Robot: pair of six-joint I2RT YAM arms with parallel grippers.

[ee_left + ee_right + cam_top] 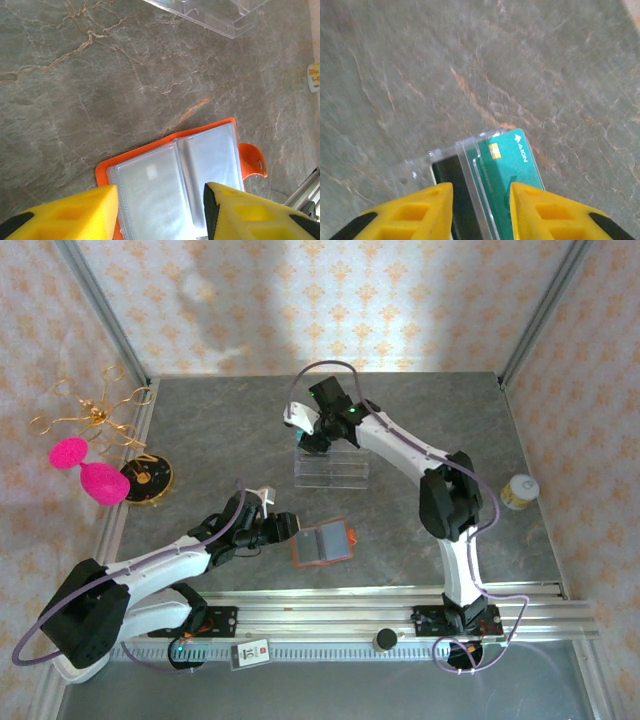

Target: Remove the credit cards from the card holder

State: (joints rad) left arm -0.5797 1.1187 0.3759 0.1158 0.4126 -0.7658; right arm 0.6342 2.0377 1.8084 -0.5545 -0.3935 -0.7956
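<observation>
Left jaws gaped empty over the card holder (200, 155), laid open for access; my right jaws, parted, straddled the teal card (512, 160) in the clear rack (420, 167) at its back-left corner.

Your left arm (160, 562): white tube links, black joint housings, bulky black shoulder block. Lilac cable (335, 364) follows links on both arms and loops wide past each base. Your right arm (400, 445): same white-and-black build, chunky black elbow. Small green lights (352, 420) on right wrist, one more by left base. On left gripper (160, 192) you see fingers (75, 210) in bright yellow: blocky, shallow rectangular recesses moulded in, black at rear. On right gripper (481, 186), matching yellow, same black rear ends.
</observation>
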